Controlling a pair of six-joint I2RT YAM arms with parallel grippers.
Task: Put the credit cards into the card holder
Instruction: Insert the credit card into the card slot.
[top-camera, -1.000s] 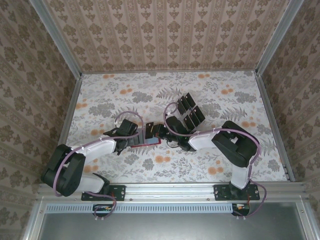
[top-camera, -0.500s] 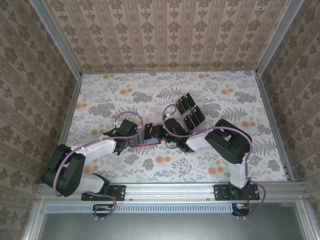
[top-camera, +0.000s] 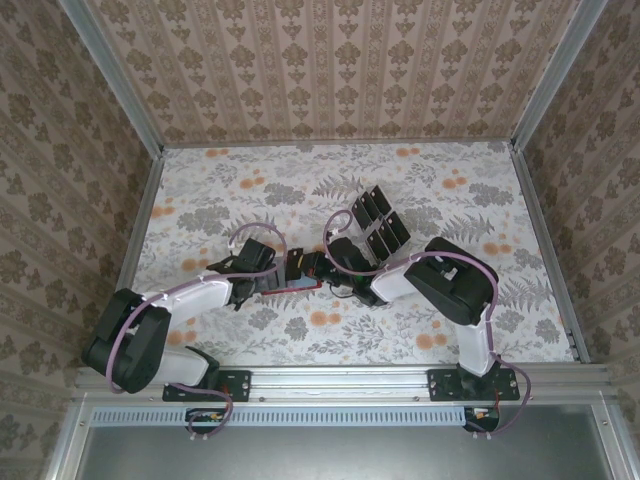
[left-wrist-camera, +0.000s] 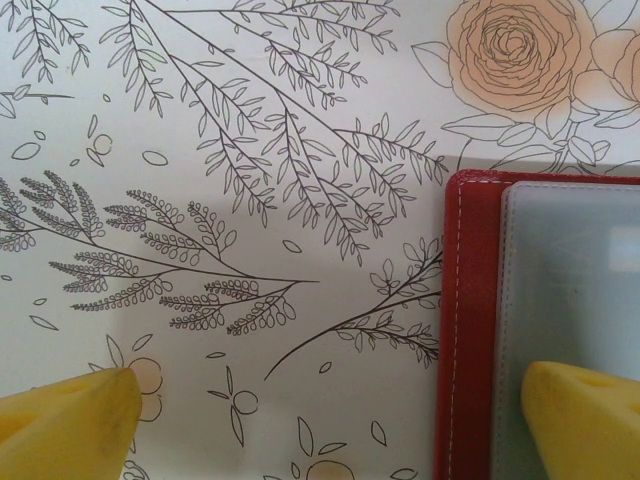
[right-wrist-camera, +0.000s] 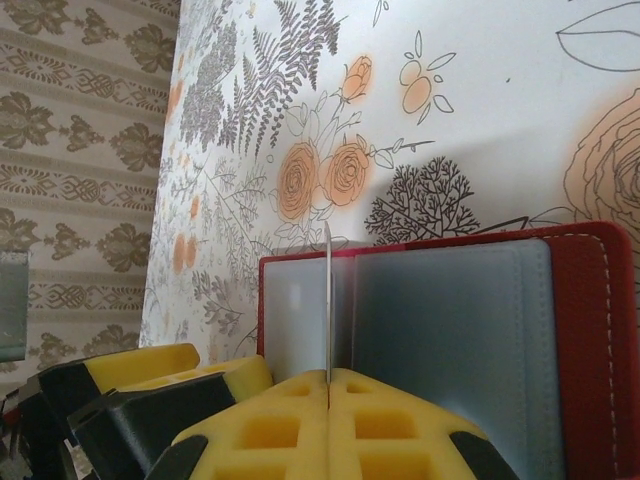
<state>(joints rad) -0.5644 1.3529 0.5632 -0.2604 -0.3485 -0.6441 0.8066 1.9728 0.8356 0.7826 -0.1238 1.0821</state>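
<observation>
Over the stitched red card holder (right-wrist-camera: 590, 380), right pincer (right-wrist-camera: 328, 380) clamps a thin credit card (right-wrist-camera: 328, 300) edge-on, face hidden; left pincer (left-wrist-camera: 320, 420) gapes wide.

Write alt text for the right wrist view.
The right tool, yellow-padded, pinches a thin card seen edge-on in front of the open red card holder and its grey lining. The holder lies flat on a floral-print table.

Soft, even light from above, only faint shadows on the table (top-camera: 250, 190). Wrist views are crisp on the print, yet the near fingers (left-wrist-camera: 70, 425) blur.
</observation>
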